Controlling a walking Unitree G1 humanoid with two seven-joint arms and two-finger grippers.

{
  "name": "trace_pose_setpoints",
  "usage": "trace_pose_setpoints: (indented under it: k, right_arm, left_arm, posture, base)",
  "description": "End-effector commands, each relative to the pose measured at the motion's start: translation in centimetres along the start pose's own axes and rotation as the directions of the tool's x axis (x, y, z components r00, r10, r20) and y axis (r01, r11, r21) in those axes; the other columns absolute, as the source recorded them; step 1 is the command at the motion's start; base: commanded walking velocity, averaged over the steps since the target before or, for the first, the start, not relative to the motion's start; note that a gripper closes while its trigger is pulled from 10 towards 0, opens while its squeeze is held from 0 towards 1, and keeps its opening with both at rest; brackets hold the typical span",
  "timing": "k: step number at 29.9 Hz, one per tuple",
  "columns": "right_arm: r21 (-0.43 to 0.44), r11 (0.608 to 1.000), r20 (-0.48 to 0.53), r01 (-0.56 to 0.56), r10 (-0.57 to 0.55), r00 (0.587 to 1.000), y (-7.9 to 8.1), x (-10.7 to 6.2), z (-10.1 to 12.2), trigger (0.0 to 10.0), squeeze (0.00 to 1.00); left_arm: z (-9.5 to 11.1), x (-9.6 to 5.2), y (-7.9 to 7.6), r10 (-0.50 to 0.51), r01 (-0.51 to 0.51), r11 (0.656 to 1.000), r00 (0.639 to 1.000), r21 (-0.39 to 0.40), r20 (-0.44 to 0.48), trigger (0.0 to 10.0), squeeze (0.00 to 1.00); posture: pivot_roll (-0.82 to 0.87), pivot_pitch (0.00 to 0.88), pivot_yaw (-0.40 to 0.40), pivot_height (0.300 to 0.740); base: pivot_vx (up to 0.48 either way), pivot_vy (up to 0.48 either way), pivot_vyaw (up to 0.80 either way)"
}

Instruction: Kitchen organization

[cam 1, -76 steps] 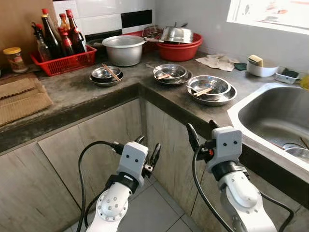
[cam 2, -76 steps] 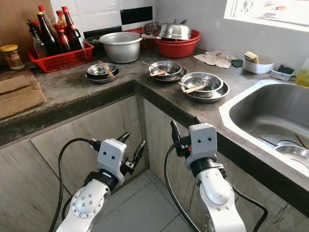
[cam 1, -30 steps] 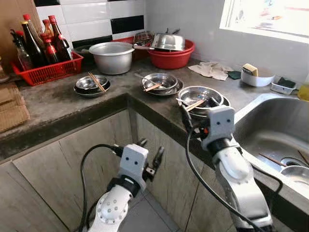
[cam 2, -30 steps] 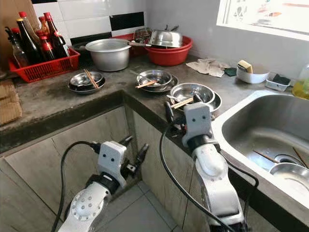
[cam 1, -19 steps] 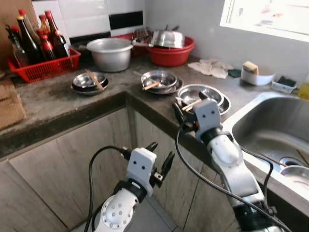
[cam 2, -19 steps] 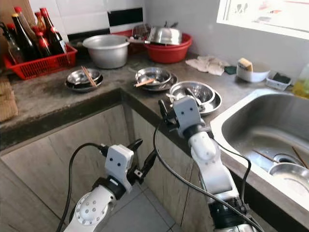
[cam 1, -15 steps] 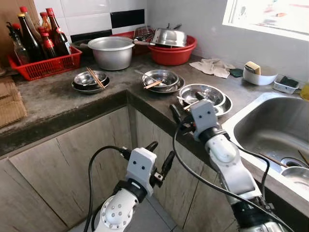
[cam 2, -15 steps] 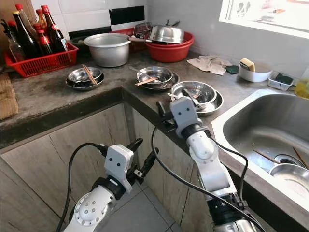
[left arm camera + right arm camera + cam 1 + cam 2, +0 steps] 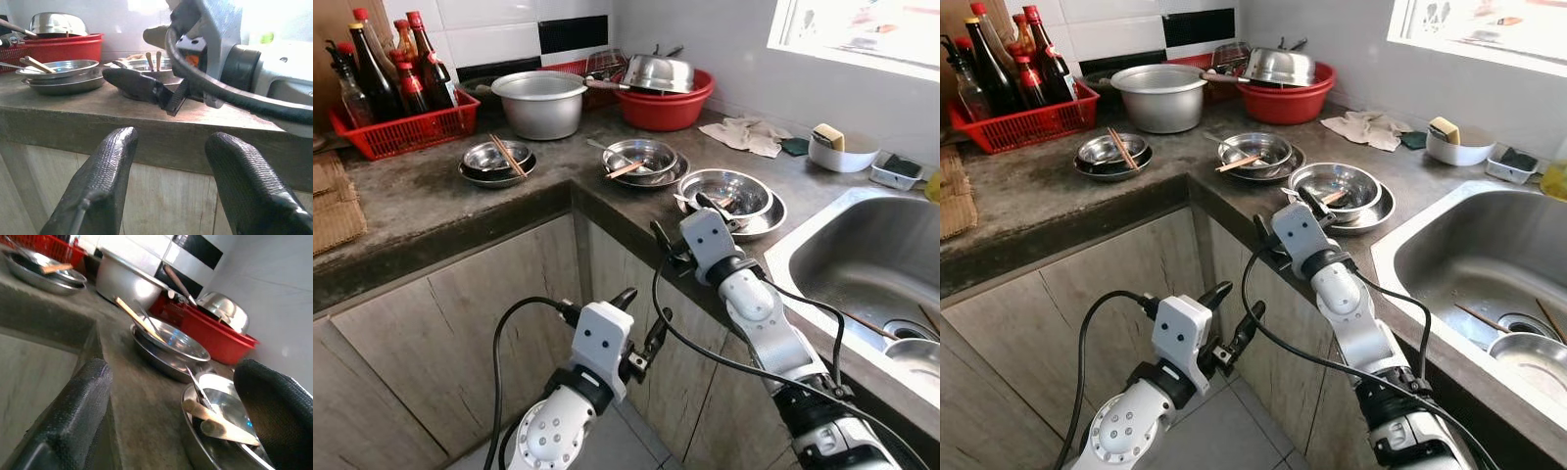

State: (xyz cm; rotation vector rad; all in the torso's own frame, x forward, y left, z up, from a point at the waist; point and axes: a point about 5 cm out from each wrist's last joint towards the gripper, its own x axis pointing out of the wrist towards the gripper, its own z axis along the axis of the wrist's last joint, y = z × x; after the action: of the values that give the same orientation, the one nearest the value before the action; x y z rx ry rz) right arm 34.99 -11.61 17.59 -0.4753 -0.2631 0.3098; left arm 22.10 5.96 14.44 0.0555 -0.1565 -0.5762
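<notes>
The right gripper (image 9: 683, 217) is raised at the bench (image 9: 460, 201) edge, jaws spread, with the steel bowl (image 9: 729, 191) holding chopsticks (image 9: 220, 425) just ahead of them, ungrasped. The left gripper (image 9: 644, 318) is held low before the cabinets, jaws spread.

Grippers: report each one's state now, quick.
Left gripper: open, holding nothing, low in front of the cabinet.
Right gripper: open, holding nothing, at the counter edge by the nearest steel bowl.
</notes>
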Motion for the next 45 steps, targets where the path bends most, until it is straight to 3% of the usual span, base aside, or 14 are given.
trace_pose_setpoints:
  k: [1,13,14,15,16,17,19,20,45]
  right_arm:
    - [-0.019,1.000,0.017,0.015,-0.014,1.000,-0.5,0.3,0.4,10.0,0.00]
    - [-0.068,0.997,-0.004,0.032,-0.032,0.999,-1.3,1.4,-0.6,10.0,0.00]
    - [-0.078,0.996,-0.011,0.032,-0.033,0.999,-1.4,1.5,-0.7,9.6,0.00]
    - [-0.079,0.996,-0.014,0.032,-0.034,0.999,-1.5,1.5,-0.8,8.4,0.00]
    - [-0.080,0.996,-0.017,0.033,-0.034,0.999,-1.5,1.5,-0.9,8.4,0.00]
    - [-0.087,0.996,-0.020,0.035,-0.037,0.999,-1.7,1.5,-1.0,5.3,0.00]
    - [-0.093,0.995,-0.023,0.040,-0.042,0.999,-1.9,1.6,-1.1,3.3,0.00]
    - [-0.096,0.994,-0.025,0.050,-0.053,0.998,-2.2,1.7,-1.2,0.0,0.00]
    - [-0.110,0.986,0.029,0.127,-0.125,0.992,-4.5,2.5,-0.3,0.0,0.00]
  left_arm:
    - [0.6,0.1,0.1,-0.005,0.004,1.000,1.000,0.009,0.020,10.0,0.00]
    - [0.6,0.0,0.1,0.005,-0.006,1.000,1.000,0.012,0.019,10.0,0.00]
    - [0.6,0.0,0.1,0.007,-0.007,1.000,1.000,0.013,0.018,10.0,0.00]
    - [0.6,0.0,0.2,0.007,-0.008,1.000,1.000,0.014,0.018,10.0,0.00]
    - [0.6,0.0,0.2,0.007,-0.008,1.000,1.000,0.014,0.018,10.0,0.00]
    - [0.6,0.0,0.2,0.008,-0.008,1.000,1.000,0.014,0.018,10.0,0.00]
    - [0.6,0.0,0.2,0.007,-0.008,1.000,1.000,0.015,0.019,10.0,0.00]
    - [0.6,0.1,0.2,0.008,-0.008,1.000,1.000,0.016,0.019,10.0,0.00]
    - [1.1,0.8,0.8,0.026,-0.027,0.999,0.999,0.037,0.041,10.0,0.00]
  posture:
    - [0.04,0.016,-0.044,0.740]
    - [0.04,0.023,-0.053,0.740]
    - [0.04,0.023,-0.054,0.740]
    - [0.04,0.023,-0.053,0.740]
    - [0.04,0.023,-0.052,0.740]
    - [0.04,0.023,-0.052,0.740]
    - [0.04,0.023,-0.050,0.740]
    - [0.04,0.022,-0.052,0.740]
    - [0.04,0.019,-0.054,0.740]
  base:
    - [0.000,0.000,0.00]
    - [0.000,0.000,0.00]
    - [0.000,0.000,0.00]
    - [0.000,0.000,0.00]
    - [0.000,0.000,0.00]
    - [0.000,0.000,0.00]
    - [0.000,0.000,0.00]
    - [0.000,0.000,0.00]
    - [0.000,0.000,0.00]
